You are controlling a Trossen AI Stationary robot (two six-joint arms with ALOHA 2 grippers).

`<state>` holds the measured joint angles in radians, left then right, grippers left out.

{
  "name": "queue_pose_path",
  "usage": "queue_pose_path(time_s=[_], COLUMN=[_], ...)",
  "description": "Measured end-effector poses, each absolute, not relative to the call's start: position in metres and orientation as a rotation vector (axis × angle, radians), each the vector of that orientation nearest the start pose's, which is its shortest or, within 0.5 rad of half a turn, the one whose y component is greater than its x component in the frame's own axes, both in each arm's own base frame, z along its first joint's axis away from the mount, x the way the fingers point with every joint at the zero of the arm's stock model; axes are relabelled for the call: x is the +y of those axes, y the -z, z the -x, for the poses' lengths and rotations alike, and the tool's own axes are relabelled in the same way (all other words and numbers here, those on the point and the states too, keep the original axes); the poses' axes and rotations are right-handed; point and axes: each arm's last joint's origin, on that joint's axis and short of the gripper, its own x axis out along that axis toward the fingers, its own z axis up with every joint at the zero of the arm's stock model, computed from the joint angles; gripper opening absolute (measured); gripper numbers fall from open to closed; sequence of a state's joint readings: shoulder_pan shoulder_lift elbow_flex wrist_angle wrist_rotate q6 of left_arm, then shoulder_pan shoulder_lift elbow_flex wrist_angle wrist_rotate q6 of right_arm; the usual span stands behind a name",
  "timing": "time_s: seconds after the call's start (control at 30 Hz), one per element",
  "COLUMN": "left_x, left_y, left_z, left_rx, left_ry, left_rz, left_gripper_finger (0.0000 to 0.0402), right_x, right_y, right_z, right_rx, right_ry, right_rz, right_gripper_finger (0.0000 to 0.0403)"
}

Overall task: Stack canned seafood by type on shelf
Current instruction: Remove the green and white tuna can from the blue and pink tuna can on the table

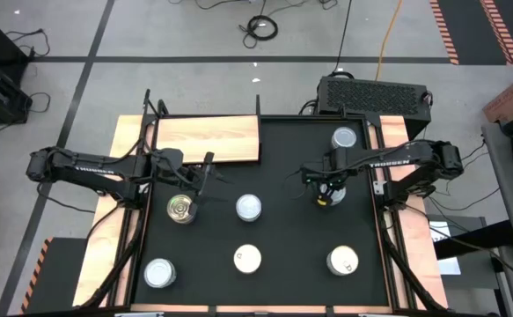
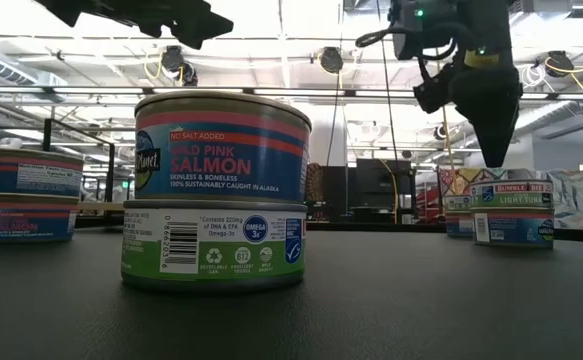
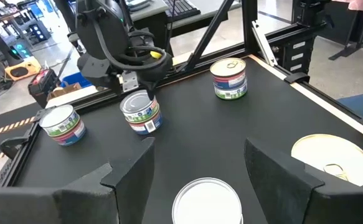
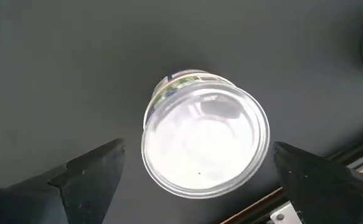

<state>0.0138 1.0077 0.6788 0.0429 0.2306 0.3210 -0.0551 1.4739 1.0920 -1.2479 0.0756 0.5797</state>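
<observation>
Tin [image 4: 205, 140] lies directly beneath the open right tool [image 4: 197, 171].

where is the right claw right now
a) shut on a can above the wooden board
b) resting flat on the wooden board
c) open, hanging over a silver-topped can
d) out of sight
c: the right claw has its fingers spread wide to either side of a silver-topped can standing on the black mat below it, not gripping it.
</observation>
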Motion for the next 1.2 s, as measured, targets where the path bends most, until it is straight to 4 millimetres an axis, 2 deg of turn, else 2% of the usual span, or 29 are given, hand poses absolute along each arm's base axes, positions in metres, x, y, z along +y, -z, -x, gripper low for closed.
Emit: queue_pose_path(time_s=[0.23, 0.6, 0.87, 1.2], left_x=[-0.004, -0.003, -0.003, -0.003], left_y=[-0.277, -0.277, -0.277, -0.277], left_z=[-0.222, -0.222, -0.222, -0.222], left_rx=[0.247, 0.245, 0.258, 0.258], left_ry=[0.259, 0.259, 0.253, 0.254], left_rz=[-0.283, -0.297, -0.258, -0.257], left_gripper_finger=[0.0247, 0.0247, 0.0247, 0.0247], right_x=[-0.015, -0.016, -0.012, -0.014], right_y=[-0.234, -0.235, -0.235, -0.235], right_z=[-0.240, -0.257, -0.257, -0.258], right_rx=[1.531, 1.359, 1.400, 1.388], right_ry=[0.544, 0.491, 0.381, 0.408], right_rz=[-0.412, -0.436, -0.559, -0.589], right_gripper_finger=[0.0396, 0.0396, 0.0396, 0.0396])
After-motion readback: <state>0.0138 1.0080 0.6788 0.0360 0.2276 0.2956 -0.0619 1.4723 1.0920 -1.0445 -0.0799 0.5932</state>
